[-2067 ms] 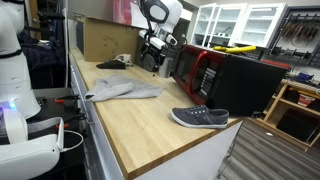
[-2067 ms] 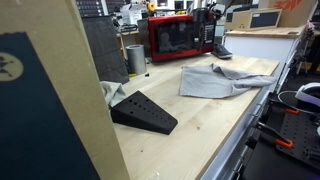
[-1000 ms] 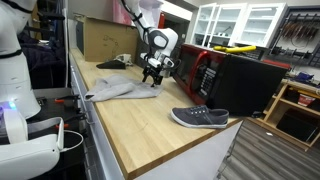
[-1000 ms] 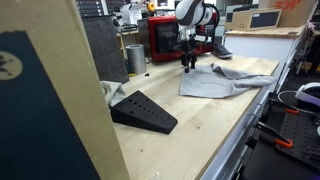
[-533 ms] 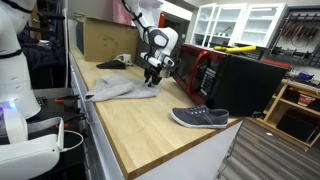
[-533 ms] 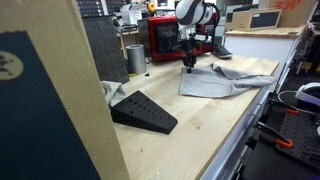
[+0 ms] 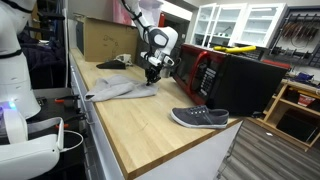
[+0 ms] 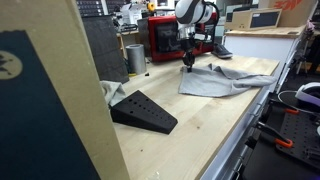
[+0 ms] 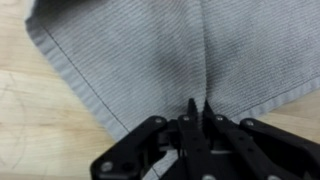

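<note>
A grey cloth (image 7: 125, 88) (image 8: 212, 80) lies spread on the wooden table in both exterior views. My gripper (image 7: 153, 74) (image 8: 186, 63) stands over its far corner, pointing down. In the wrist view the gripper (image 9: 198, 106) is shut on a pinched fold of the grey cloth (image 9: 150, 45), and a ridge of fabric runs up from between the fingertips. The cloth's hemmed edge runs diagonally at the left, with bare wood beyond it.
A grey shoe (image 7: 200, 117) lies near the table's front edge. A red-and-black microwave (image 7: 225, 78) (image 8: 178, 37) stands behind the cloth. A cardboard box (image 7: 105, 38), a black wedge-shaped block (image 8: 145, 110) and a metal cup (image 8: 135, 58) also stand on the table.
The gripper has closed on the cloth's corner, pinching up a fold. The arm has stayed over the same spot since a second ago.
</note>
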You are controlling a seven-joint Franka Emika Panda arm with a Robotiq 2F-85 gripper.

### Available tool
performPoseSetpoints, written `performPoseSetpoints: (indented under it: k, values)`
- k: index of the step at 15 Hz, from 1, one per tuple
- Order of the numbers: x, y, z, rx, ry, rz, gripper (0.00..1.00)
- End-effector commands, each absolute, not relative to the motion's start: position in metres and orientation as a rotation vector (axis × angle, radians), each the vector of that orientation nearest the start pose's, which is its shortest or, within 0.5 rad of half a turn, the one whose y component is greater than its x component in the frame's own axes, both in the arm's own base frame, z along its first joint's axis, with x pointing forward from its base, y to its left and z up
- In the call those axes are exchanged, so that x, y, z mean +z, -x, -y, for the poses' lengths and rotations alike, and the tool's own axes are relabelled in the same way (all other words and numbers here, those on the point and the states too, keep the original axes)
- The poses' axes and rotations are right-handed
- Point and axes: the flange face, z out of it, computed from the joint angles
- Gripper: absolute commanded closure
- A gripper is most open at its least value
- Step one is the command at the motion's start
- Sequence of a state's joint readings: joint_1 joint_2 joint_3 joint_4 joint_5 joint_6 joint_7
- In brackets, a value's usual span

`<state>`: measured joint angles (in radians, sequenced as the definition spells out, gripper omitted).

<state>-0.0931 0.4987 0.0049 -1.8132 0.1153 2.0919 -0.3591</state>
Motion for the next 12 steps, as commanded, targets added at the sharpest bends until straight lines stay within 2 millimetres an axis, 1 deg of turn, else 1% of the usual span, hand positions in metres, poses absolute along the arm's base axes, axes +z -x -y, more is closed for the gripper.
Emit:
performPoseSetpoints:
  k: [1,7,12]
  values:
    - [0.248,-0.634,0.044,0.287,2.967,0.297,0.99]
    - [0.252,-0.652,0.038,0.231,2.967,0.324,0.99]
    - [0.264,-0.676,0.029,0.133,2.943,0.325,0.99]
